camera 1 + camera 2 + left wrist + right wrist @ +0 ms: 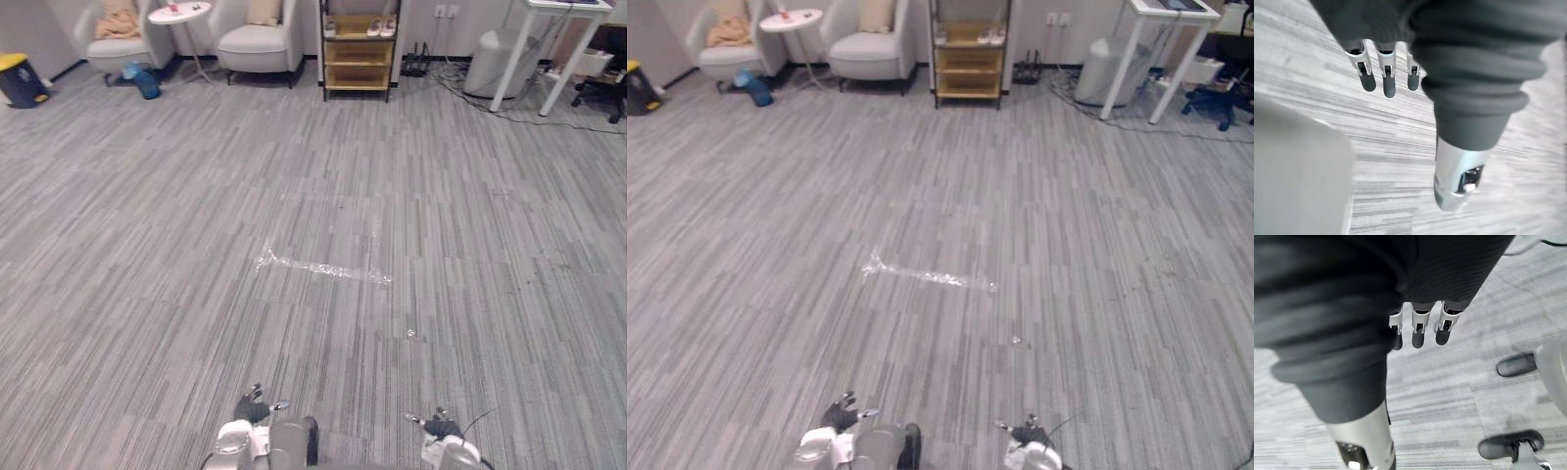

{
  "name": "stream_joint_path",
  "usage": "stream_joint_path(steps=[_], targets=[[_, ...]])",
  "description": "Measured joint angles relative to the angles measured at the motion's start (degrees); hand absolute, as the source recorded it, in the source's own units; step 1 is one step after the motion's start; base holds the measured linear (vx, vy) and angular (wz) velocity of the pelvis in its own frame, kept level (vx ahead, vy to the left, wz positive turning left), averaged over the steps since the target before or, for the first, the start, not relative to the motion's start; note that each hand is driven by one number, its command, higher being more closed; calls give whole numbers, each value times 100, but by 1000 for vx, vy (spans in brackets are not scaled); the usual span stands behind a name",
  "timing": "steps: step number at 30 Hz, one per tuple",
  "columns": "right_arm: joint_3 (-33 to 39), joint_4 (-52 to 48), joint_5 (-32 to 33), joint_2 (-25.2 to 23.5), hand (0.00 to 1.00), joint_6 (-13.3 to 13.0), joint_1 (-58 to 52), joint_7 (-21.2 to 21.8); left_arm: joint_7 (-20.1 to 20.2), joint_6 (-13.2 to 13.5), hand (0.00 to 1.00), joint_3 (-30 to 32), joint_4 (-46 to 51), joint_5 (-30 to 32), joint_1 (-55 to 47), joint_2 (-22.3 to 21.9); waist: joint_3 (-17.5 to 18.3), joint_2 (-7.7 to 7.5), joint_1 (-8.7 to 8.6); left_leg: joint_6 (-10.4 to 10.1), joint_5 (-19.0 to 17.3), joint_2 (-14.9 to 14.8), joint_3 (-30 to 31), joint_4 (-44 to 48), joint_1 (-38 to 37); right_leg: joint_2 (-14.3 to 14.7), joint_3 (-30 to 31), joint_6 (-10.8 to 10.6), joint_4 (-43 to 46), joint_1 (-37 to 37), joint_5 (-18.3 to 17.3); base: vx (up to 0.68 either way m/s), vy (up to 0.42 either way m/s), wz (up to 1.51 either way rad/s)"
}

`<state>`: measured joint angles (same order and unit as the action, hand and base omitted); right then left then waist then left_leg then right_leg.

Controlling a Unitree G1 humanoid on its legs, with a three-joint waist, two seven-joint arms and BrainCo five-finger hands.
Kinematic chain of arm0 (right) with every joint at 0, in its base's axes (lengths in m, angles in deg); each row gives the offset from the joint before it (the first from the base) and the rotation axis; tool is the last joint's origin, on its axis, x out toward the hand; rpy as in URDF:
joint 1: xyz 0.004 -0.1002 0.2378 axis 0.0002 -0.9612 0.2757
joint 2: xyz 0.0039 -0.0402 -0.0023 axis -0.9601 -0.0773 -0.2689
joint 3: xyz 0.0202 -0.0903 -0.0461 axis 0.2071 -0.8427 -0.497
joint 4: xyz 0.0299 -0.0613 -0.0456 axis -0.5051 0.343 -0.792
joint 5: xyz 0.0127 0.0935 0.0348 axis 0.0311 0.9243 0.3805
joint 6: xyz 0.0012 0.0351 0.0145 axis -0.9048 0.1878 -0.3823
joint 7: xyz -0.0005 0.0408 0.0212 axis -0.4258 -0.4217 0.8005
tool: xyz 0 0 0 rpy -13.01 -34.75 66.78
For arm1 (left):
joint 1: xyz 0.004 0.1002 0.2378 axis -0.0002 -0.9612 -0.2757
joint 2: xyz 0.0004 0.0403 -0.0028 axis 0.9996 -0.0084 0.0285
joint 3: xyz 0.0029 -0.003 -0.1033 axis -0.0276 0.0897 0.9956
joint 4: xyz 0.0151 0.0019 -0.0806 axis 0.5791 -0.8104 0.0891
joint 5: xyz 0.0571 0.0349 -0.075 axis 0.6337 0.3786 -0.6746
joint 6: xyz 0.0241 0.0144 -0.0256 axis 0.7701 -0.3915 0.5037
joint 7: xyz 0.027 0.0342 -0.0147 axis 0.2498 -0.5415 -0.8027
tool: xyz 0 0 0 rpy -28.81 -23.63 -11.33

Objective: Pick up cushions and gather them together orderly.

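Note:
A peach cloth [118, 22] lies on the seat of the left armchair [110, 49] at the far back of the room. A beige cushion [265, 10] leans on the back of the second armchair [257, 41]. Both of my hands hang low at the near edge, far from the chairs: the left hand [253, 406] and the right hand [438, 426]. In the left wrist view the left hand [1387, 73] has straight fingers over bare carpet and holds nothing. The right hand [1420, 328] is the same in its wrist view, open and empty.
Between the armchairs stands a round white side table [179, 12], with a blue object [144, 80] on the floor. A yellow-lidded bin [20, 78], a wooden shelf [359, 49], a grey bin [500, 61], a white desk [558, 49] and floor cables [470, 93] line the back. Tape marks [323, 266] the carpet.

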<state>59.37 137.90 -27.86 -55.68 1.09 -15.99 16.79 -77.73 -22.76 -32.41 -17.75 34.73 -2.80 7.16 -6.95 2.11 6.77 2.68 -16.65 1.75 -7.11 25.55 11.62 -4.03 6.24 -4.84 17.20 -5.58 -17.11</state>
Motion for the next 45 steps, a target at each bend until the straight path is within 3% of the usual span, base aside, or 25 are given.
stream_joint_path(steps=[2, 3, 5, 6, 9, 11, 13, 16, 18, 19, 20, 23, 25, 27, 28, 30, 33, 34, 35, 36, 37, 38, 40, 43, 45], targets=[[-100, -111, -80, -81, 0, -2, -154, 29, 12, -6, 0, -40, 55, 9, -50, 50, 22, -156, -13, 72, -45, 139, -109, -308, -595, -45, 205, -868, 2023, 688, 27, 509, 112, -28], [-189, -277, -187, -111, 0, -17, -217, 38, 9, -14, 0, -63, 69, 9, -49, 90, 18, -225, -39, 130, -81, 216, -101, -422, -933, -55, 227, -1068, 3217, 1102, 163, 457, 32, -10], [-176, -474, -204, -126, 0, -34, -303, 49, 5, -39, 0, -115, 65, 8, -19, 68, 33, -248, -140, 147, -95, 269, 21, -715, -1499, -114, -100, -789, 4310, 1713, 100, 453, -27, 8], [-166, -515, -202, -84, 0, -53, -287, 49, 7, -61, 0, -130, 61, 5, 65, -6, -5, -180, -223, 148, -94, 185, 108, -1096, -1984, -130, -516, -301, 4282, 2064, -53, 552, -90, 23], [-164, -562, -202, -54, 0, -58, -251, 49, 6, -68, 0, -116, 59, 3, 164, -80, -42, -121, -372, 147, -94, -120, 153, -1494, -2570, 17, -974, 111, 2994, 2536, -205, 503, -127, 22], [-141, -565, -171, -38, 0, -77, -181, 52, 5, -63, 0, -138, 42, 3, 203, -68, -37, -116, -416, 146, -93, -303, 252, -1523, -2680, 234, -817, 233, 1464, 2842, 345, 509, -205, 25], [-85, -424, -155, -21, 0, -73, -245, 50, -3, -42, 0, -209, -165, 5, 184, 9, -20, -272, -499, -22, -172, -297, 709, -1502, -2976, 298, -514, 372, -240, 2740, 2179, 580, -300, 39], [81, -384, -171, 151, 0, -56, -97, 40, -1, -50, 0, 32, -391, 8, 163, -245, 19, 153, -527, -578, 63, -675, 1035, -967, -2933, 583, -821, 622, 400, 2738, 1800, 548, -257, 9], [17, -404, -158, 132, 0, -44, -115, 52, 2, -64, 0, 366, -374, 12, 209, -376, -1, 190, -567, -579, 864, -660, 1163, 441, -2354, 616, -981, 754, 405, 2422, 1453, 577, -299, 18], [-77, -448, -161, 73, 0, -38, -155, 44, 2, -89, 0, 498, -352, 13, 188, -439, -22, 203, -573, -661, 1648, -689, 1174, 1456, -1918, 649, -976, 841, 244, 2081, 1334, 652, -285, 8], [-197, -452, -163, 66, 0, -22, -165, 43, 6, -97, 0, 555, -154, 13, 88, -487, -53, 230, -501, -555, 1379, -890, 1019, 2789, -1319, 793, -932, 976, -20, 1547, 1236, 505, -181, -8], [-419, -447, -150, -38, 0, -12, -111, 32, 5, -76, 0, 499, 238, 9, 53, -427, -148, 103, -289, -478, 710, -1015, 596, 3652, -362, 905, -740, 1146, -522, 646, 1011, 430, -168, -29], [-391, -394, -150, -43, 0, 5, 33, 37, -2, 3, 0, 423, 352, -2, 8, -388, -171, 67, -213, -438, 280, -900, 260, 2977, 147, 891, -510, 1124, -751, 308, 888, 289, -47, -48], [-329, -183, -165, 7, 0, 0, 168, 38, -1, 39, 0, 334, 341, -8, -6, -387, -145, 200, -78, -549, 235, -544, 143, 820, 225, 793, -132, 1019, -848, 88, 758, 306, 62, -84], [-311, -158, -165, 54, 0, 0, 163, 39, 0, 40, 0, 300, 319, -15, -56, -385, -102, 306, -44, -664, 500, -454, 139, -245, 203, 794, 10, 977, -973, 0, 720, 375, 138, -85], [-344, -103, -172, 95, 0, 20, 145, 36, -7, 69, 0, 203, 253, -50, -153, -259, -91, 333, 66, -405, 1438, -363, -53, -1071, 72, 719, 324, 886, -1206, -265, 598, 550, 187, -64], [-384, 7, -203, 146, 0, 13, 163, 47, 2, 73, 0, 198, 87, -53, -108, -95, -59, 194, 36, 145, 1061, -109, -157, -610, 119, 443, 383, 571, -1050, -357, 506, 477, 119, 0], [-369, 15, -204, 147, 0, 15, 120, 55, 7, 72, 0, 197, 84, -51, -110, -95, -64, 186, 44, 161, 886, -67, -146, -551, 20, 443, 389, 388, -664, -318, 393, 433, 124, 20], [-253, 15, -205, 124, 0, 10, 48, 60, 13, 64, 0, 197, 73, -51, -118, -83, -47, 141, 33, 160, 677, 0, -123, -606, -193, 478, 385, 15, 230, -65, 170, 397, 99, 18], [-168, 5, -211, 53, 0, 8, -16, 71, 27, 45, 0, 157, 72, -50, -132, -45, -12, 31, 29, 150, 542, 119, -83, -682, -415, 472, 396, -639, 1528, 398, 74, 496, 91, 28], [-153, -42, -209, -20, 0, 0, -33, 101, 81, 3, 0, 77, 73, -48, -117, 21, -39, -82, -33, 207, 388, 267, 44, -697, -716, 437, 363, -1078, 2978, 918, 291, 434, 40, 38], [-140, -69, -219, -21, 0, -15, -52, 112, 98, -10, 0, 26, 69, -38, -109, 66, -44, -132, -67, 238, 291, 352, 137, -691, -917, 381, 250, -1018, 3661, 1176, 307, 452, 9, 61], [-91, -312, -218, -20, 0, -24, -292, 141, 103, -40, 0, -65, 73, -37, -98, 47, -20, -123, -203, 291, 93, 426, 509, -828, -1511, 119, -385, -499, 4292, 1687, 121, 442, -35, 83], [76, -404, -216, -36, 0, -21, -356, 147, 104, -59, 0, -53, 66, -44, -85, -24, -23, -99, -223, 296, 86, 276, 757, -1307, -2193, 52, -797, -82, 3316, 2042, -64, 502, -103, 64], [77, -412, -216, -38, 0, -30, -227, 156, 103, -55, 0, -41, 68, -46, -73, -94, -18, -71, -332, 183, 14, 59, 965, -1608, -2467, 151, -890, 137, 1785, 2308, 217, 463, -165, 57]])
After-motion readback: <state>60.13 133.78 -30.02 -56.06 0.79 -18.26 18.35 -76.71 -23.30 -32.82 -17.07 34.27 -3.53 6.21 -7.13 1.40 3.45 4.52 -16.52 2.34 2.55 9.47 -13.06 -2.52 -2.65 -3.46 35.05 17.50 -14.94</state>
